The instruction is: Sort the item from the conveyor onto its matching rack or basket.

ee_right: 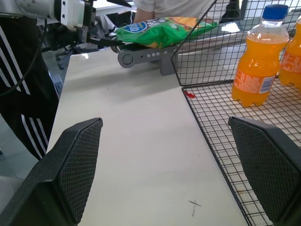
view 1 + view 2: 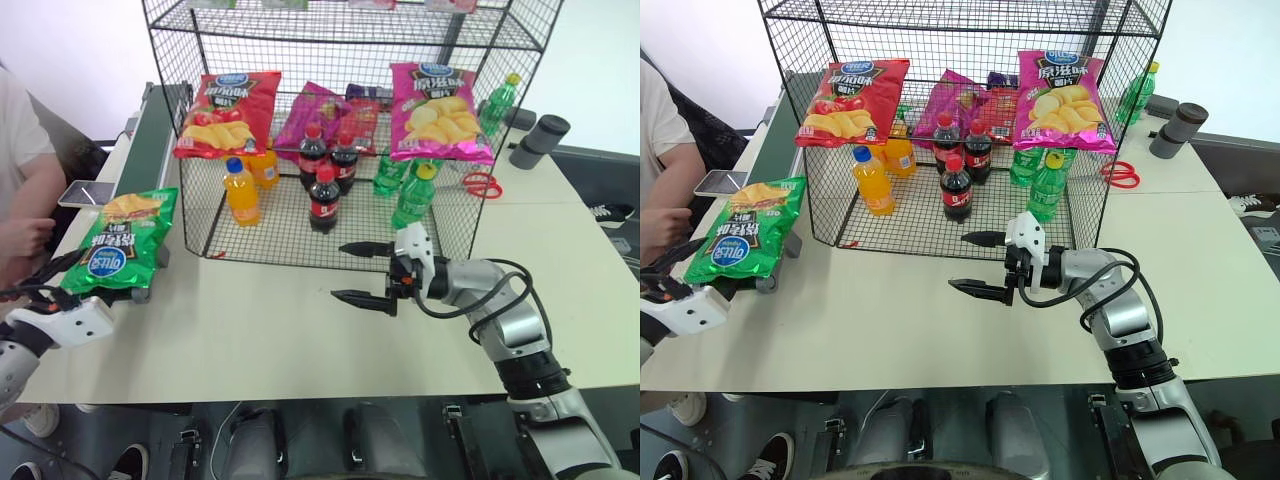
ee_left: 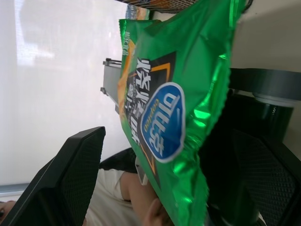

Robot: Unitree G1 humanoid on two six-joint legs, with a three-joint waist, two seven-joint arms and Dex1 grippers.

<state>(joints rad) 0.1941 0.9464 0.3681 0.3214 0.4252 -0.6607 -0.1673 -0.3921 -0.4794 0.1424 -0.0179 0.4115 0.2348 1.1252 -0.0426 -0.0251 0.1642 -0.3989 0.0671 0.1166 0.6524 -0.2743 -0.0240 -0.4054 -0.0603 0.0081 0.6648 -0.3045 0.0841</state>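
Glossy green chip bag lying on near end of dark-green conveyor belt, far left, long axis running along belt. My left gripper sitting just at its near edge, jaws gaping wide, gripping nothing. My right gripper hovering mid-table, wide, empty, well apart.

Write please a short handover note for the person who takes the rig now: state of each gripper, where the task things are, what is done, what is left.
Left gripper: open, at the near end of the glossy green chip bag, one finger on either side of it, not closed on it.
Right gripper: open, holding nothing, over the white table in front of the black wire-grid rack.
The bag lies on the end of the dark-green conveyor belt, overhanging its roller.
Done: the left gripper has reached the bag.
Left: close on the bag, lift it, place it on the rack beside the red chip bag and pink chip bag.
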